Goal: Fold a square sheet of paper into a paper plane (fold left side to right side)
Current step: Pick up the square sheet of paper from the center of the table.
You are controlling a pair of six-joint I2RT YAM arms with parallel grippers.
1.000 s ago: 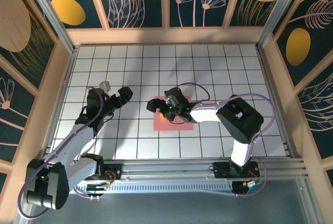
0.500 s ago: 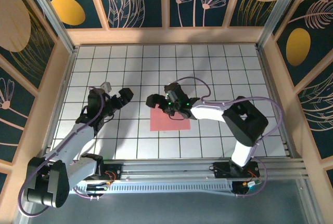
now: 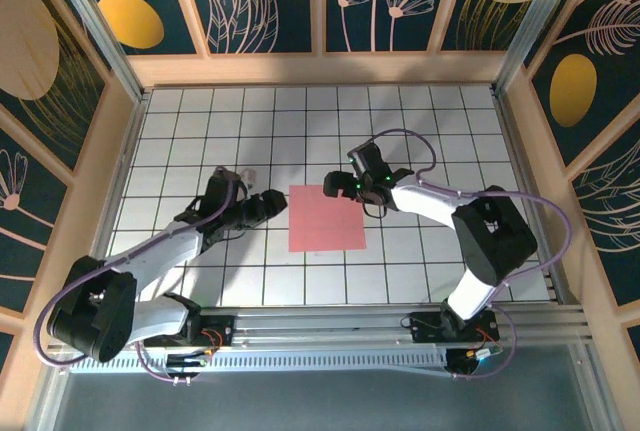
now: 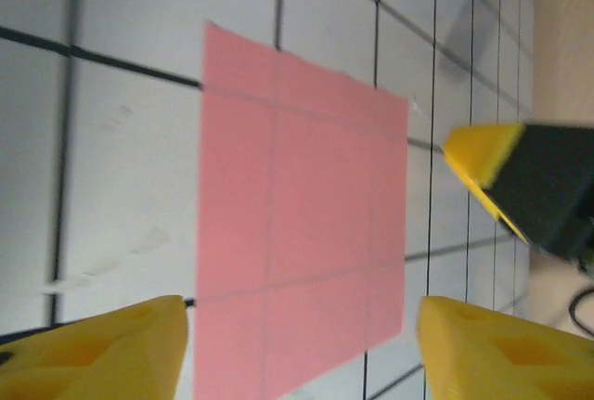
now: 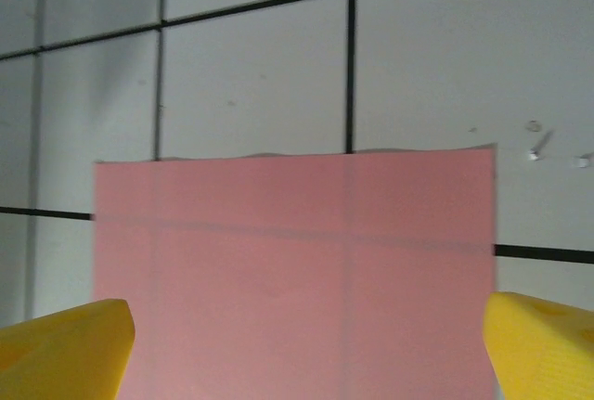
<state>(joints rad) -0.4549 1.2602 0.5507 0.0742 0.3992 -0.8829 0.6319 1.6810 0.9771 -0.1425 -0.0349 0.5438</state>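
Note:
The square sheet of paper (image 3: 327,219) lies flat and unfolded on the white tiled table, salmon pink, with the tile lines showing through it. My left gripper (image 3: 277,202) hovers just off its left edge, open. In the left wrist view the sheet (image 4: 302,205) lies ahead between the yellow fingertips (image 4: 111,349), which hold nothing. My right gripper (image 3: 336,187) is at the sheet's far right corner, open. In the right wrist view the sheet (image 5: 297,279) spans the gap between its fingertips (image 5: 70,344), held by neither. The right gripper's yellow finger (image 4: 483,154) shows beyond the sheet in the left wrist view.
The tiled table (image 3: 450,121) is boxed in by a wooden frame (image 3: 320,68) at the back and both sides. A metal rail (image 3: 330,336) with the arm bases runs along the near edge. A cable (image 3: 400,136) loops above the right arm.
My left arm has swung right to the sheet's left edge, its jaws narrower. My right gripper has drawn back from over the sheet to its far right corner. The sheet lies slightly further left.

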